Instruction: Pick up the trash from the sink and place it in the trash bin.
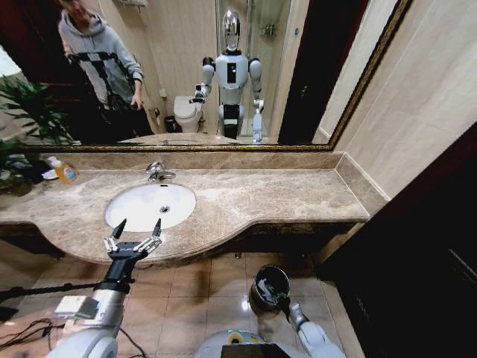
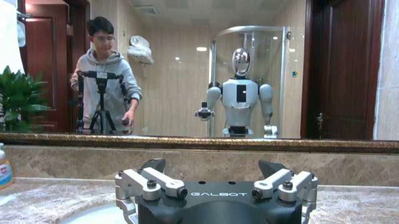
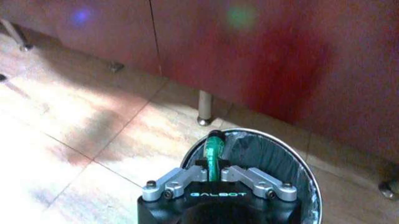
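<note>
While my right hand (image 3: 215, 161) is hanging over the one black trash bin (image 3: 283, 154) on the floor, its fingers are holding one green tube (image 3: 214, 148) at the bin's mouth. My left hand (image 1: 136, 236) is hovering with its two fingers spread wide and empty, just in front of the bench (image 1: 283, 195) edge by the sink (image 1: 141, 205). Farther back, one orange-yellow bottle (image 1: 64, 171) is standing near the mirror.
</note>
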